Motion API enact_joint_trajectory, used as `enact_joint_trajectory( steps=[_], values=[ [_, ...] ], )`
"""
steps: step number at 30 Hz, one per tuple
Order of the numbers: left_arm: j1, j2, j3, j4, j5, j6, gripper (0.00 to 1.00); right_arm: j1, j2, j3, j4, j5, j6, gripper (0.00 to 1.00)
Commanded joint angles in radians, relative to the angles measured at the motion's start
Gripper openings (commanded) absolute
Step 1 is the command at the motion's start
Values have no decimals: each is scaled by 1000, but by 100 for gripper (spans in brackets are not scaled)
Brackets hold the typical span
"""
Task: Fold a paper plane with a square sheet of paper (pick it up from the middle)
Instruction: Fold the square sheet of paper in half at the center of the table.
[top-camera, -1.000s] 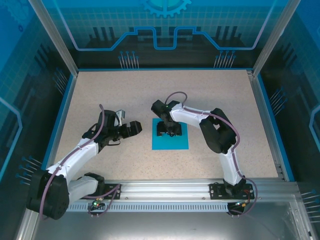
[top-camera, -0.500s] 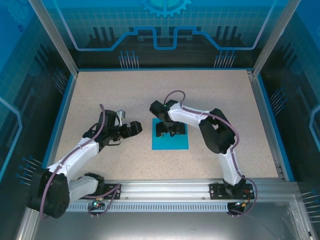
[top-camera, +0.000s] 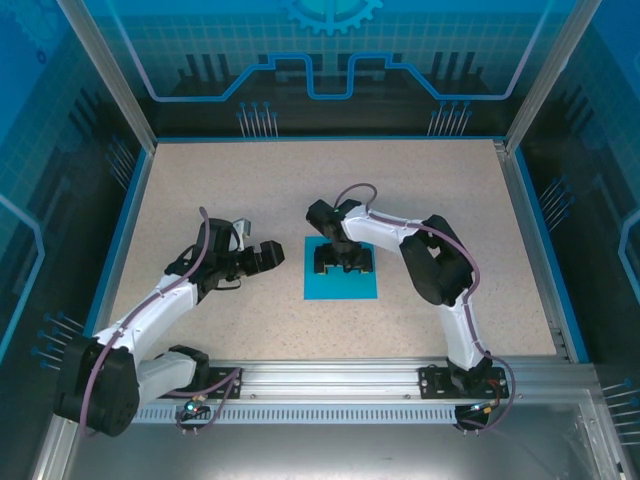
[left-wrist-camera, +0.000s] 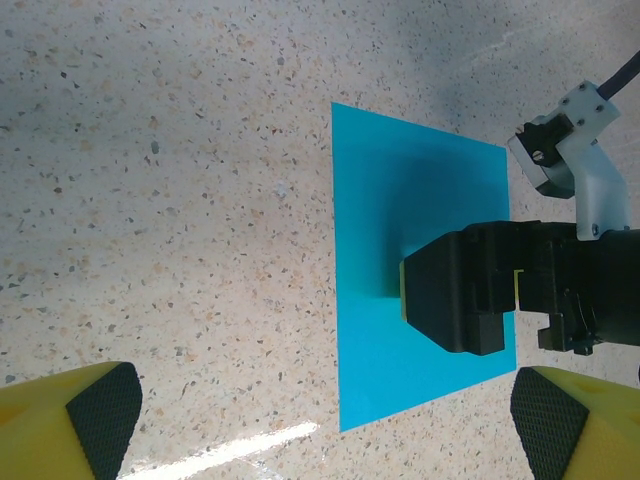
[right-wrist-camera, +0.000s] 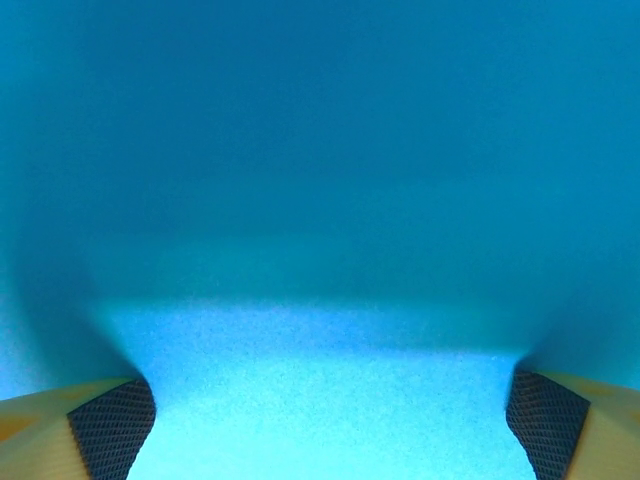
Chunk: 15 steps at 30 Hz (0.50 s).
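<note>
Between right gripper (top-camera: 343, 263) jaws, spread wide: middle of paper (top-camera: 340, 287), flat on table (top-camera: 200, 180); left gripper (top-camera: 271, 257) jaws also apart, empty, paper just ahead of them

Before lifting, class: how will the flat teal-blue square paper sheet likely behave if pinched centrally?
The teal-blue square sheet of paper lies thin and flat: probably floppy, light. On the speckled table it may slide.
</note>
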Motion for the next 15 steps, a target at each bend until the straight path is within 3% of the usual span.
enact_joint_trajectory(
  steps=[1,10,15],
  values=[
    [7,7,26,-12,24,28,98,10,98,-78,109,-109,18,99],
    [7,11,29,-15,28,28,98,2,105,-96,128,-118,15,95],
    [7,12,30,-14,27,29,98,8,119,-78,112,-104,10,85]
  ],
)
